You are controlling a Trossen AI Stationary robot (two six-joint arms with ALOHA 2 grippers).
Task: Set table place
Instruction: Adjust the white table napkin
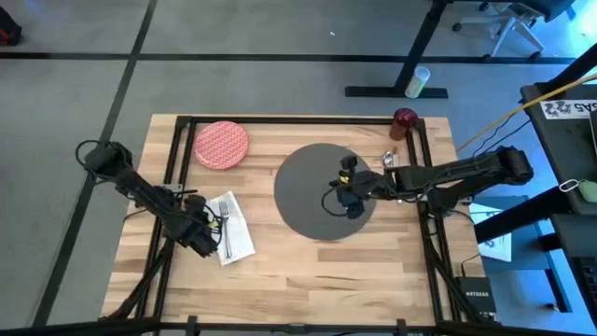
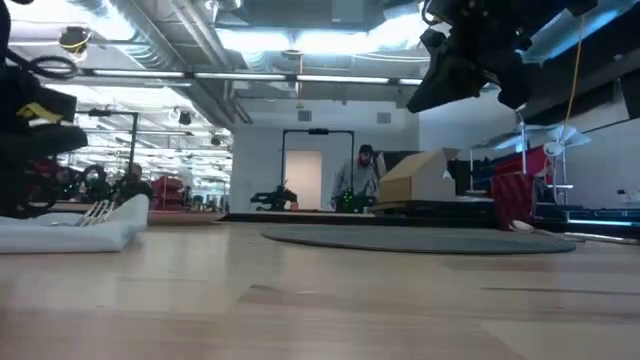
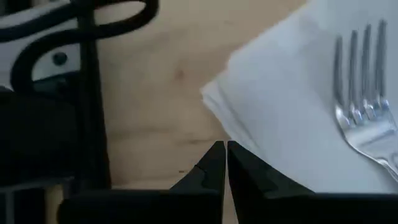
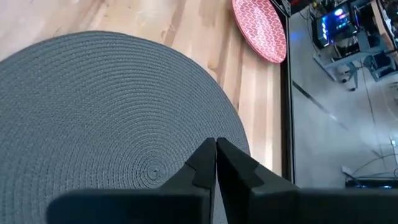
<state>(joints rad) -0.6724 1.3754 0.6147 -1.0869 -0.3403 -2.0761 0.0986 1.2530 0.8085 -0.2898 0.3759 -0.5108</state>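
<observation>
Right pincer (image 1: 347, 194) hovering over grey mat (image 1: 322, 191) at centre frame, tips pressed together, holding nothing. Left pincer (image 3: 225, 163) likewise pressed together, beside napkin (image 1: 230, 228) and fork (image 3: 364, 99), lower left of table (image 1: 308, 280). Red plate (image 1: 221, 145) upper left, off mat. Risks: dragging mat askew; scattering cutlery when lifting napkin.

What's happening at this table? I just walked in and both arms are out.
A place setting is partly laid. The grey mat lies mid-table, and the right claw is above it, shut and empty. The left claw, also shut, sits at the edge of the white napkin, which carries the fork. The red plate is still off the mat near the far-left corner, and the red cup stands at the far-right corner.
</observation>
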